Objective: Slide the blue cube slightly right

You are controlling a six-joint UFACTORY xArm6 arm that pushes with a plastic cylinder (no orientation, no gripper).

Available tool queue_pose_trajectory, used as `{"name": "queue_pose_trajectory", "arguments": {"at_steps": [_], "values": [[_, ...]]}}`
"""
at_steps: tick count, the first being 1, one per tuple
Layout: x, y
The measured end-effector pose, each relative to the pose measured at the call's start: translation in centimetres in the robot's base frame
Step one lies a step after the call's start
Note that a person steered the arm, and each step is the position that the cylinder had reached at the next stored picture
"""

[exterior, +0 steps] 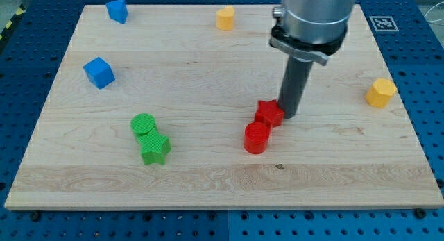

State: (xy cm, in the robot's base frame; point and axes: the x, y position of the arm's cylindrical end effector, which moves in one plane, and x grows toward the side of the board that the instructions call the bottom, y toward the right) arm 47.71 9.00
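Note:
The blue cube (98, 72) sits near the view's left side of the wooden board (208, 178). A second blue block (117, 10), of an irregular shape, lies at the view's top left. My tip (289, 114) rests on the board near the middle right, right beside a red star block (268, 114) and far to the right of the blue cube. A red cylinder (257, 138) stands just below the red star, touching it.
A green cylinder (143, 124) and a green star (155, 148) touch each other at lower left. A yellow block (225, 18) lies at the top centre. Another yellow block (380, 92) sits near the board's right edge.

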Motion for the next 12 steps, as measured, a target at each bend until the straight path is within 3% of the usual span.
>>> {"name": "queue_pose_trajectory", "arguments": {"at_steps": [2, 4, 5, 7, 9, 10, 12], "values": [[-0.3, -2.6], [-8.0, -8.0], [-7.7, -11.2], [-1.2, -16.1], [-2.2, -29.8], [-4.6, -33.8], [-12.2, -31.9]]}}
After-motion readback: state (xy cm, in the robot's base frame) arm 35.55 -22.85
